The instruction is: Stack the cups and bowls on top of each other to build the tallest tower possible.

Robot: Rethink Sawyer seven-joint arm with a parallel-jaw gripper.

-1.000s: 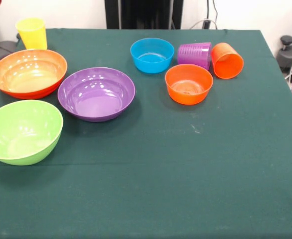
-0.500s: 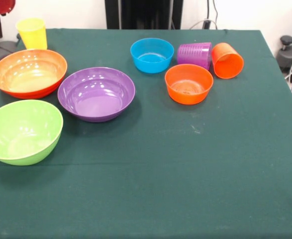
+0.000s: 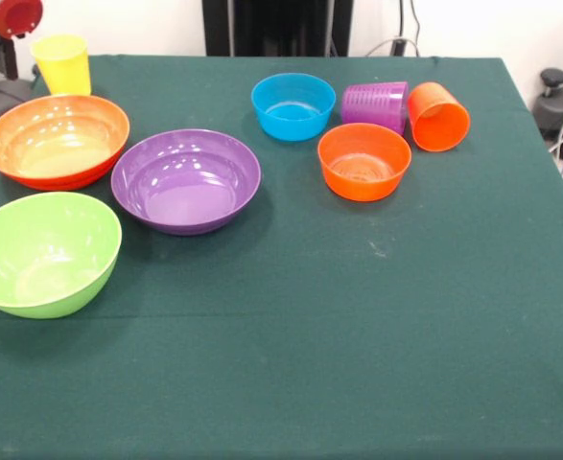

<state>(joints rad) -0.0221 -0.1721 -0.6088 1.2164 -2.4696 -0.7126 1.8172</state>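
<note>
While my arm shows only as a red joint (image 3: pixel 8 16) at the top corner, above the yellow cup (image 3: pixel 60 63), my jaws are out of sight, so I cannot tell whether they are spread or closed.

Nothing stacked yet, by my reading. All pieces sit apart on the green table (image 3: pixel 358 335).

Landmark: purple bowl (image 3: pixel 186 181).
- Large orange bowl (image 3: pixel 57 140): just beside it, on the yellow-cup side, rims nearly touching. It may hold a second bowl nested inside; the lower rim looks doubled, but I cannot be sure.
- Lime bowl (image 3: pixel 45 254): near it, toward the camera, tipped a little on its round base.
- Blue bowl (image 3: pixel 293 105): beyond it, toward the pedestal side.
- Small orange bowl (image 3: pixel 363 161): well apart, on the blue-bowl side.
- Purple cup (image 3: pixel 375 103) and orange cup (image 3: pixel 438 116): farther still, past the small orange bowl, both lying on their sides and touching or nearly so. Orange cup's mouth faces the camera.

Risks as I judge them:
- Lying cups may roll when nudged; one pushes the other.
- Glossy bowl rims give a poor grip; a bowl could slip or tilt when lifted.
- The crowded rims around the purple bowl leave little room to come down without knocking a neighbour.
- Nesting bowls adds little height; inverting them invites slides.
</note>
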